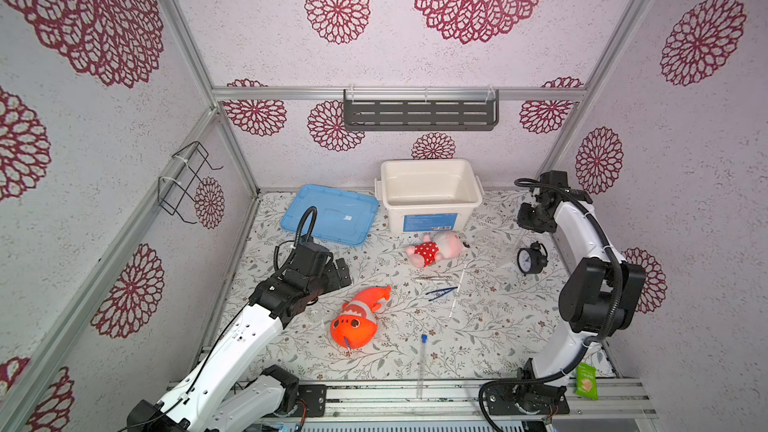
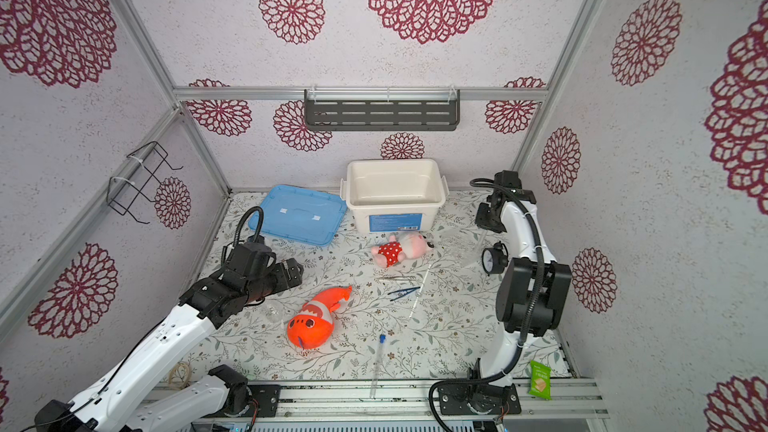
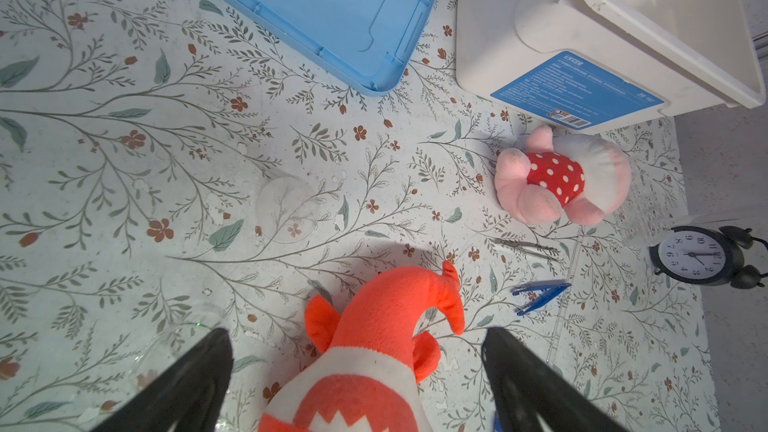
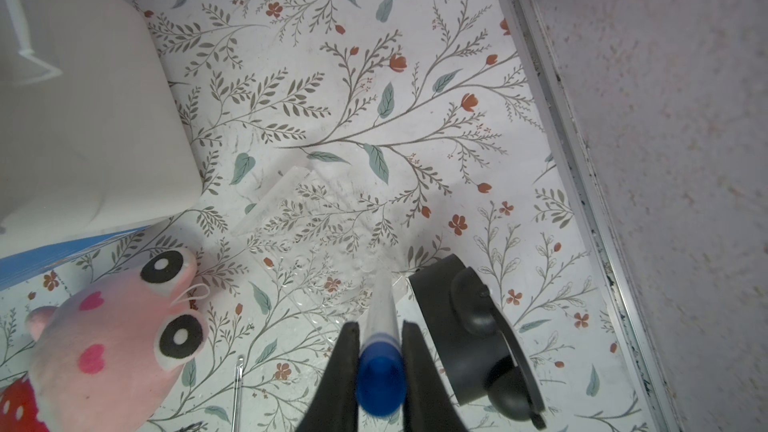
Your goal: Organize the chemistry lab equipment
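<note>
My right gripper (image 4: 379, 328) is shut on a clear blue-capped tube (image 4: 380, 371), which hangs over a clear plastic rack (image 4: 316, 218) next to the black clock. In a top view that gripper (image 1: 527, 226) is at the back right. A second blue-capped tube (image 1: 422, 363) lies at the table's front edge. Dark blue tweezers (image 1: 441, 292), a thin white rod (image 1: 457, 292) and a slim metal tool (image 1: 432, 279) lie mid-table. Clear round glassware (image 1: 316, 315) sits by my left arm. My left gripper (image 3: 356, 333) stands open above the orange fish's tail.
A white bin (image 1: 432, 206) and a blue lid (image 1: 332, 214) stand at the back. The pink doll (image 1: 436, 248) lies before the bin, the orange plush fish (image 1: 359, 317) at front left. A black alarm clock (image 1: 531, 259) stands right; a green packet (image 1: 587, 382) lies front right.
</note>
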You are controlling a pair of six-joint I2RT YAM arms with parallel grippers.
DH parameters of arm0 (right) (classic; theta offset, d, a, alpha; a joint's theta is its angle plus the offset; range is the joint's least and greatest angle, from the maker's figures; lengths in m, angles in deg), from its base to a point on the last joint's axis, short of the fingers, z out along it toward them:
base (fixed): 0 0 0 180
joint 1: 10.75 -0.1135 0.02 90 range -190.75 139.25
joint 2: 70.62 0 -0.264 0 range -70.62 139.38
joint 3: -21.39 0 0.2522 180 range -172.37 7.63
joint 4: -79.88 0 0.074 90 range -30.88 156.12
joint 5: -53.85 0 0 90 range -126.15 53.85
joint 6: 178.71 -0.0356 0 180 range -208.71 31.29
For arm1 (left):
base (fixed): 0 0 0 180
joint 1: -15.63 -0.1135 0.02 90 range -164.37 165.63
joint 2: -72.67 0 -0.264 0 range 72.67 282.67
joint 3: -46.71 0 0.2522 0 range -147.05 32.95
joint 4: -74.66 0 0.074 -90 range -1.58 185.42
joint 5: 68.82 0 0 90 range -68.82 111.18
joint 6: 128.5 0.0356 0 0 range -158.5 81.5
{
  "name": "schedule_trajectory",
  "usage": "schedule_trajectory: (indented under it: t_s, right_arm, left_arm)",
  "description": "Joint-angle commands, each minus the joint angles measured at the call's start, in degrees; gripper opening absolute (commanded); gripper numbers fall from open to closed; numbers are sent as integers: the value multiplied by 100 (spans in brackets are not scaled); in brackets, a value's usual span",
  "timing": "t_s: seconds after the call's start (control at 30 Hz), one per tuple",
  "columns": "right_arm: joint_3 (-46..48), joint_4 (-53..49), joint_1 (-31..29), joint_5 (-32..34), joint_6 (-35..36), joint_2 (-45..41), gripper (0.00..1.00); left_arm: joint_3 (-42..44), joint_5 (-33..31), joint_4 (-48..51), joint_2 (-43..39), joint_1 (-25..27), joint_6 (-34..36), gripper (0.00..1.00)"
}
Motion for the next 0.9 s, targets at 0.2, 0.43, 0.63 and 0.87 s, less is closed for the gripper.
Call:
schedule_trajectory:
  t_s: [0.2,0.43,0.63,0.87]
  right_arm:
    - [196,104,-3,75,-4,-271,18]
    - [283,110,0,76,3,-214,19]
    - [235,98,-7,87,0,-289,19]
    - [198,45,-286,628,246,-340,19]
  left_arm:
    - [18,38,-118,-41,-23,-124,97]
    - [36,55,-156,-24,-27,-136,97]
    - [62,62,-159,-32,-28,-154,97]
    - [80,62,-201,-32,-28,-154,97]
